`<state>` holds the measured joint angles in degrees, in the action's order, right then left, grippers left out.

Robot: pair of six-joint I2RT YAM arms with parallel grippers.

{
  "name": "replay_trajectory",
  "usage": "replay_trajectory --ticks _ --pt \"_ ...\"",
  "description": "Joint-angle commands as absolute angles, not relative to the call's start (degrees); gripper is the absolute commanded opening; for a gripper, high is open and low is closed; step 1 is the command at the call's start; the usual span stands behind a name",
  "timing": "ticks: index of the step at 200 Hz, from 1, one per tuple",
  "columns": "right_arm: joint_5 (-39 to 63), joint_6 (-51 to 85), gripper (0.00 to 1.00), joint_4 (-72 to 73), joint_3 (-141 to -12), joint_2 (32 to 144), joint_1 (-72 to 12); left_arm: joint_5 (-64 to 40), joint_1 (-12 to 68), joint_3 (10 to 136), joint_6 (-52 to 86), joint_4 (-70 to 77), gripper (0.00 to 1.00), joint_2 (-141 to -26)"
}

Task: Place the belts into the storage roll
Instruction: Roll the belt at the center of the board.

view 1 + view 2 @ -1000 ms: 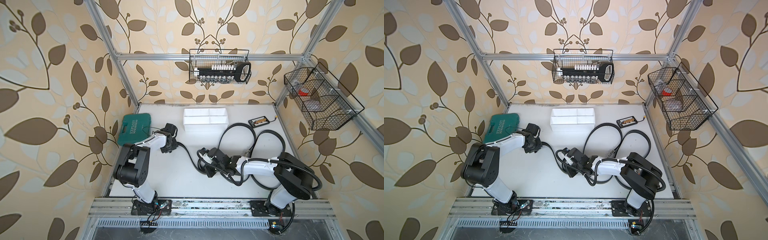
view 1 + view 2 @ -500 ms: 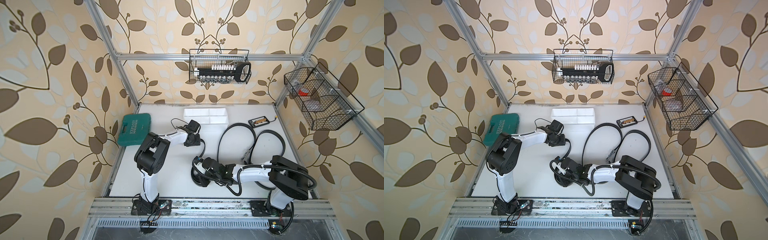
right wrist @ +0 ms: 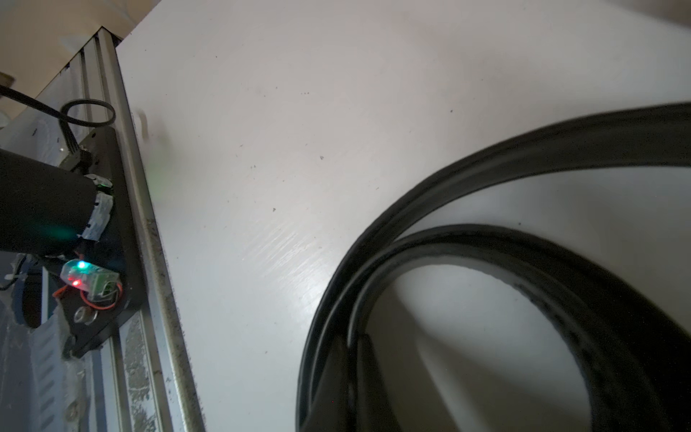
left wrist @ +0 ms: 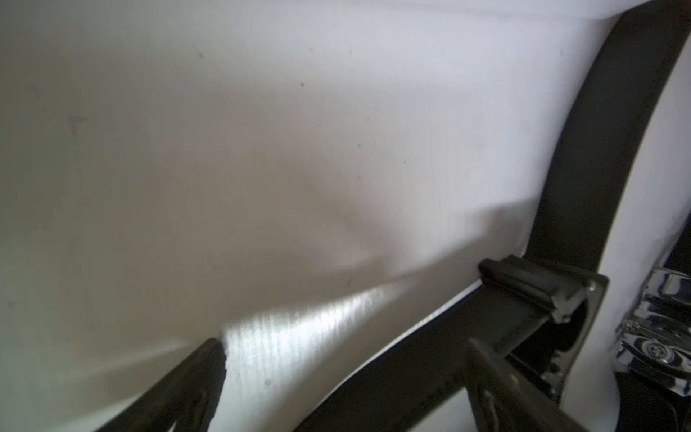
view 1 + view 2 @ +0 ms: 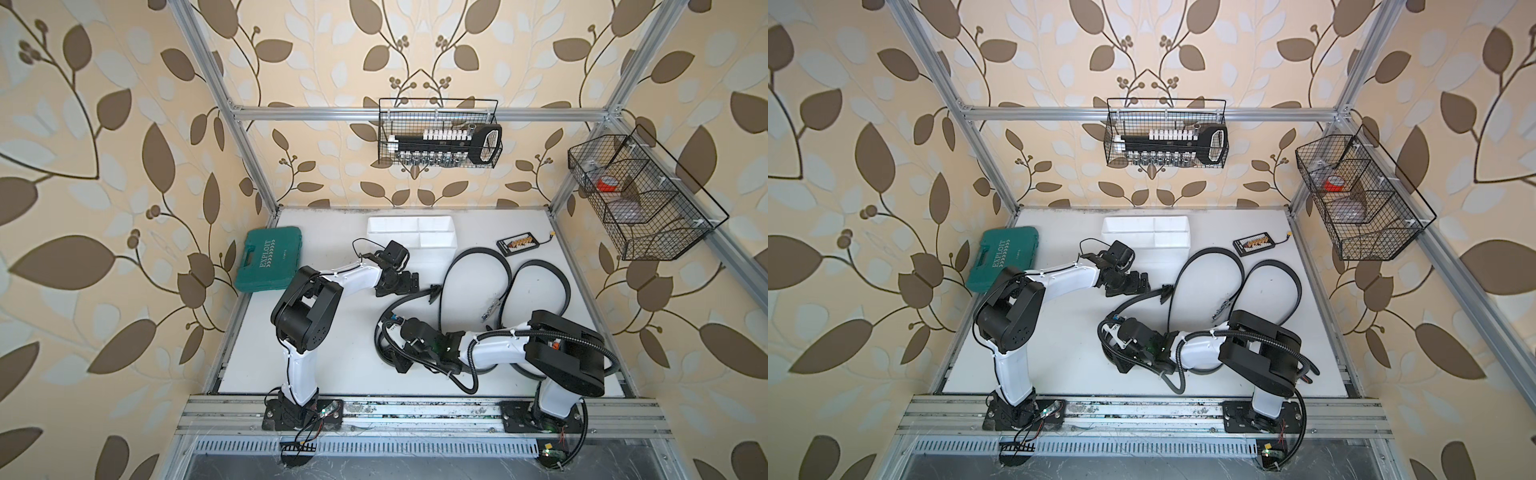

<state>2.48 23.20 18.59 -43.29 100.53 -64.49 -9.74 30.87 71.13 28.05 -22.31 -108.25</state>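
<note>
Belts (image 5: 478, 255) lie loose from desk (image 5: 332, 353) centre to 3 o'clock; tray (image 5: 409, 224) at 12. Left gripper (image 4: 346, 344) spread over a buckle end (image 4: 542, 288); right gripper (image 3: 349, 374) clamped on a coil (image 3: 467, 235). Probably limp, springy straps: grip beside buckles.

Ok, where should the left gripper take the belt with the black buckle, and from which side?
Probably the strap just behind the black buckle, coming down from above with the open left gripper straddling its thickness. The strap stands on its edge there, and the buckle is bulkier, likely harder to pinch.
</note>
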Motion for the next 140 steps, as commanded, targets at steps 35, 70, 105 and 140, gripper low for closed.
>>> replay_trajectory --ticks 35,70,105,140 --pt "0.36 23.74 0.0 15.22 -42.01 102.43 -64.76 -11.48 17.23 58.1 33.01 -23.97 0.99 -84.83" --pt "0.59 23.72 0.0 15.34 -42.1 102.59 -64.78 -17.49 9.95 46.76 36.04 -23.91 0.99 -70.92" --pt "0.03 23.04 0.0 15.3 -42.12 102.83 -64.58 -24.38 12.36 34.58 41.14 -19.39 0.99 -62.34" --pt "0.0 22.95 0.0 16.08 -41.18 102.34 -64.22 -20.94 19.05 27.08 43.25 -17.05 0.94 -58.35"
